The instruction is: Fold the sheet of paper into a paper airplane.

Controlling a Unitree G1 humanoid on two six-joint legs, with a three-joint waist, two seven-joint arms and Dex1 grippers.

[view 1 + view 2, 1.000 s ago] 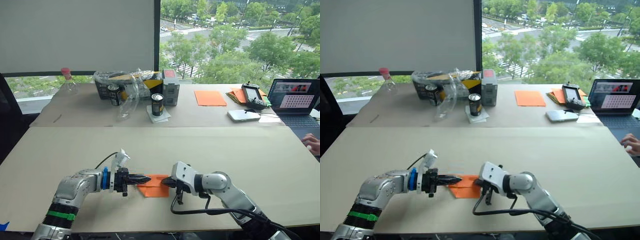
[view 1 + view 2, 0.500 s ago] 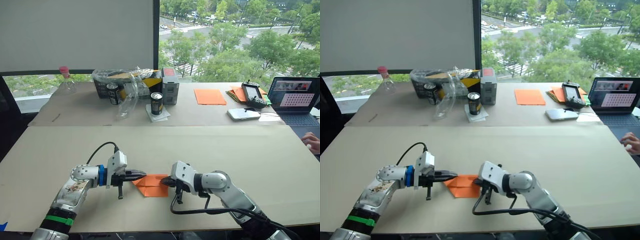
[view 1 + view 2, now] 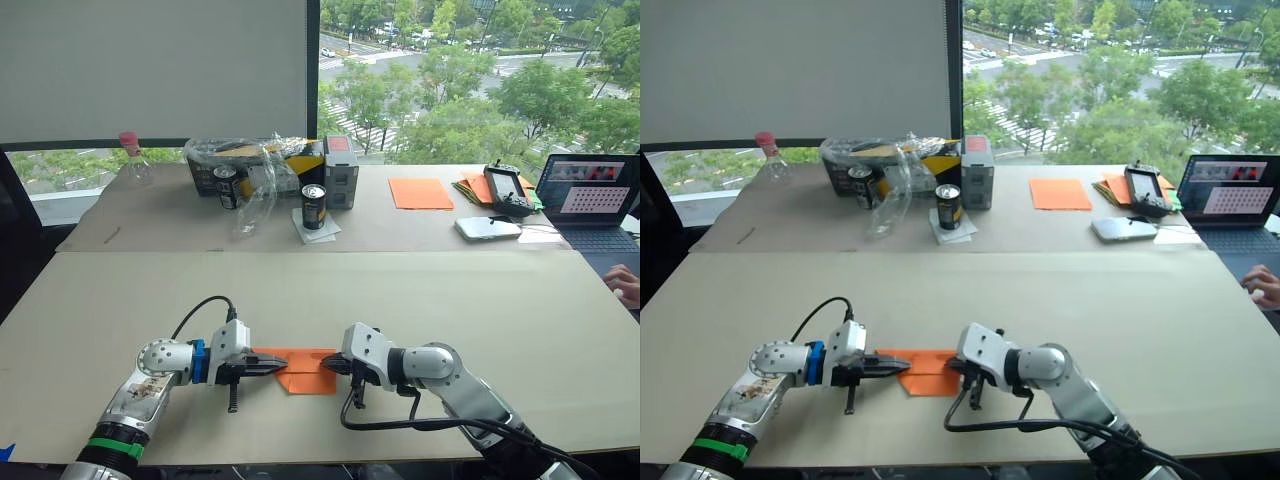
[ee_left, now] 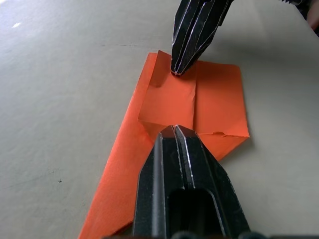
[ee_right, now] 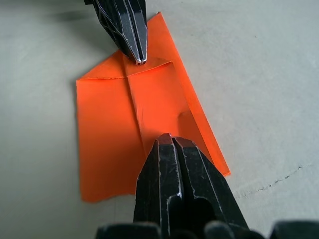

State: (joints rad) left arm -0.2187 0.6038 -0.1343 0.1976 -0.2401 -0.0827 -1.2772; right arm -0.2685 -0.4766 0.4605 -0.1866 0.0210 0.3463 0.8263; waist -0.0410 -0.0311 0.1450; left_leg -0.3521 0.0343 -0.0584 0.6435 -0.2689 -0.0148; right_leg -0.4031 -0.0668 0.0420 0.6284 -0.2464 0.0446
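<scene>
The sheet of paper [image 3: 306, 373] is a small folded orange wedge with several creases, lying flat on the near table between my two grippers. My left gripper [image 3: 270, 367] is shut, with its tips resting on the paper's left part [image 4: 214, 99]. From the opposite side my right gripper [image 3: 329, 366] is shut too, its tips pressed on the paper's right edge [image 5: 109, 129]. In the left wrist view the right gripper's fingertips [image 4: 178, 69] touch a folded flap. Neither gripper has paper between its fingers.
On the far table lie a smooth orange sheet [image 3: 420, 194], a pile of orange and yellow papers [image 3: 474, 187], a controller [image 3: 505, 190], a white device [image 3: 487, 229], a laptop [image 3: 590, 200], cans [image 3: 314, 208] and a basket with plastic wrap [image 3: 255, 165]. A person's hand [image 3: 625, 285] rests at the right edge.
My left gripper rolled its wrist, pulled back a little to the left, then came down low with its tips on the paper's left part. The right gripper stayed in place.
</scene>
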